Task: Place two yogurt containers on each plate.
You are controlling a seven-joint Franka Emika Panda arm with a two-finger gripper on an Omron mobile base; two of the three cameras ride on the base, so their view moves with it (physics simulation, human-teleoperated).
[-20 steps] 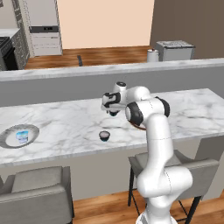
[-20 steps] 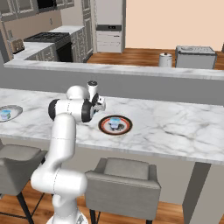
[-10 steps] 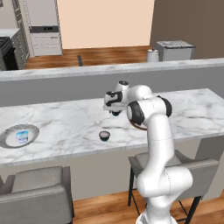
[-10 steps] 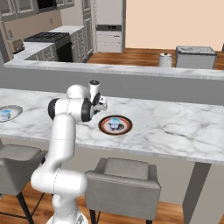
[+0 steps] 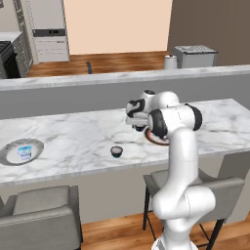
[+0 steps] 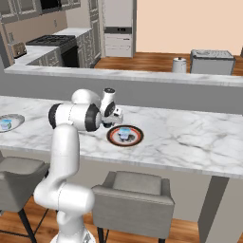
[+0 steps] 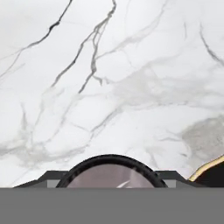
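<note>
The surface (image 5: 73, 139) is patterned in white marble with grey veins. A pale silver-grey plate (image 5: 10, 155) carries a light blue and white cup (image 5: 25, 152). A dark cup (image 5: 116, 151) is seen. A reddish-brown rim marks the second plate (image 6: 113, 137), holding a blue-white cup (image 6: 124, 134).

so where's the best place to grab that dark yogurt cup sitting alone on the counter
Probably around the round sides of the dark yogurt cup, coming straight down from above. It stands upright on the marble counter with its pale top up and open space all round, so fingers can likely straddle it on opposite sides. The end effector already grips another dark cup, which needs setting down first.
</note>
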